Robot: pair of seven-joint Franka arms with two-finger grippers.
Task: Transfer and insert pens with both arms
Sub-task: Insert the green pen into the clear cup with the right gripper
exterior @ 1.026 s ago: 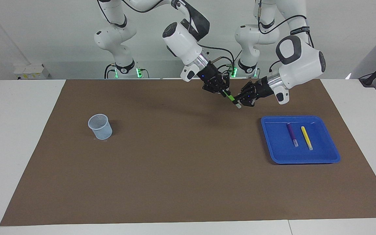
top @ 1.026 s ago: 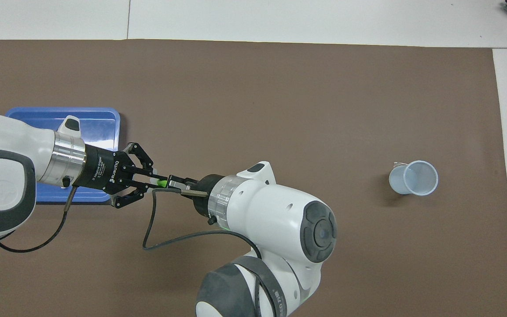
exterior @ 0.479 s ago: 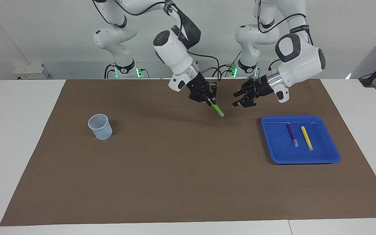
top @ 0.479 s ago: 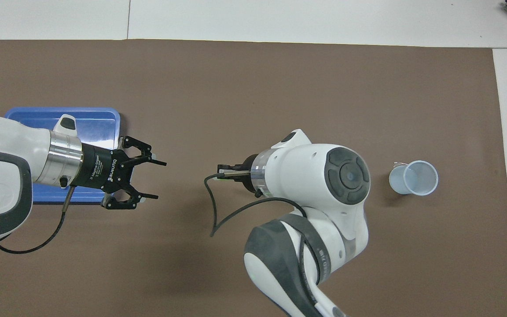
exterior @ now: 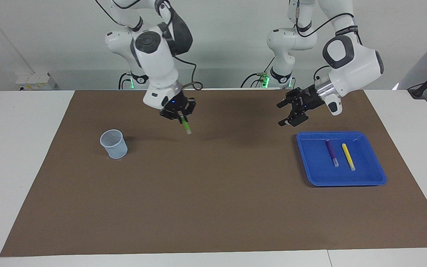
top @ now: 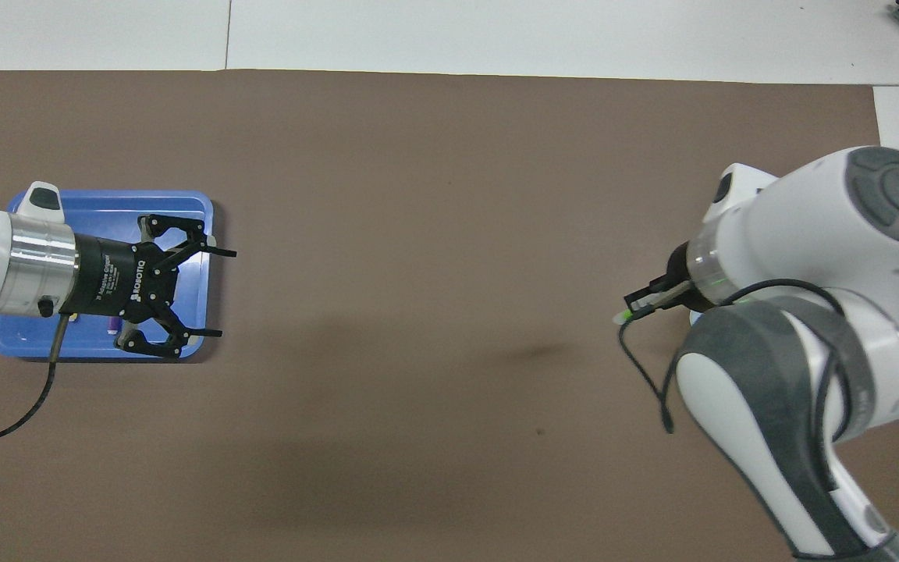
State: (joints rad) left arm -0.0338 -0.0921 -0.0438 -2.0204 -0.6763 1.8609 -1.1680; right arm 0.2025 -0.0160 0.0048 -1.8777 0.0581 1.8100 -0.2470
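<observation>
My right gripper (exterior: 181, 116) is shut on the green pen (exterior: 186, 127), which hangs tip-down over the mat, near the pale mesh cup (exterior: 113, 144) and toward the middle of the table from it. In the overhead view the right gripper (top: 640, 303) shows the green pen's tip (top: 621, 317), and the arm hides the cup. My left gripper (exterior: 280, 115) hangs open and holds nothing, over the mat at the blue tray's (exterior: 317, 167) edge. The purple pen (exterior: 331, 152) and the yellow pen (exterior: 348, 156) lie side by side in the tray.
A brown mat (exterior: 213, 193) covers most of the white table. In the overhead view the left gripper (top: 227, 293) covers part of the blue tray (top: 106, 207). Cables trail from both wrists.
The left gripper opened, let go of the green pen and drew back toward the tray. The right arm swung the pen away toward the cup.
</observation>
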